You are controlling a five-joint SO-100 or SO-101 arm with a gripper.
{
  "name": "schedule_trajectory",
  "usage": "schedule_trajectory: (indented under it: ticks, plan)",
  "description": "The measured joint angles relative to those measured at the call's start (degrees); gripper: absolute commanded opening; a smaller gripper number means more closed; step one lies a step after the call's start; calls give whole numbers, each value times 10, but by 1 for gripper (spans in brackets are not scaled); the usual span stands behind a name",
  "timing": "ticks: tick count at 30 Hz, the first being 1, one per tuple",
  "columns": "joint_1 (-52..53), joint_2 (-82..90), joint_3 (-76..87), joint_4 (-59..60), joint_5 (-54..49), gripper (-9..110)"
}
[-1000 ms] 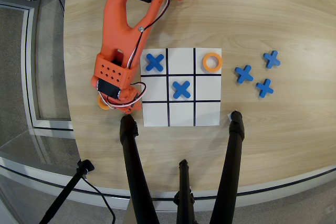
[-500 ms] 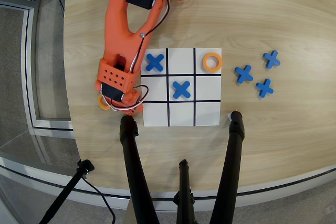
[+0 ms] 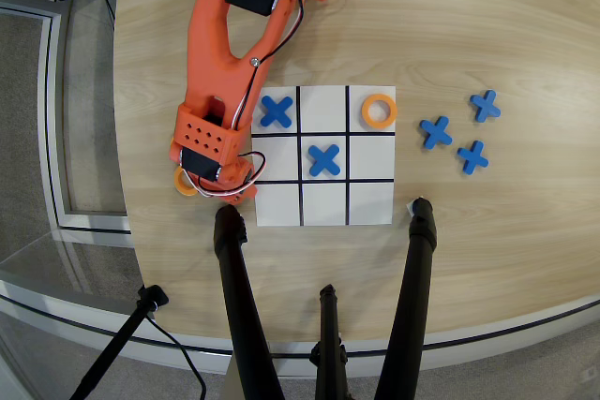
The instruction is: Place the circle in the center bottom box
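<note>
Scene: an orange robot arm (image 3: 220, 53) reaches from the top edge of the overhead view down over a pale wooden worktop (image 3: 469, 25), ending just left of a white 3x3 board (image 3: 323, 203).
End effector: the end effector (image 3: 220, 192) sits low at the board's lower-left corner, buried under the arm's own wrist housing and wires — whether it is clenched or released cannot be told.
Orange rings, counted: two visible. One circle (image 3: 185, 182) peeks out as a sliver on the bare worktop at the left flank of the wrist, off the board; whether the fingers touch it is hidden. A second ring (image 3: 379, 111) lies whole in the board's top-right cell.
Blue crosses, counted: five. One cross (image 3: 276, 111) fills the top-left cell and another (image 3: 323, 159) the central cell; three spare crosses (image 3: 457, 133) lie in a loose cluster on the worktop to the right of the board.
Center bottom box: the center bottom box (image 3: 323, 108) — middle cell of the row farthest from the arm's base — lies just below the central cross, with nothing in it.
Foreground: three black tripod legs (image 3: 246, 325) rise from the lower edge.
</note>
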Motion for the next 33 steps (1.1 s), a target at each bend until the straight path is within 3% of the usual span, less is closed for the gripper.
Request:
schedule_trajectory:
  ticks: [14, 19, 33]
  plan:
    - [4, 25, 18, 69, -2, 22]
    - [-4, 32, 17, 106, -2, 16]
    - [17, 37, 19, 125, -5, 13]
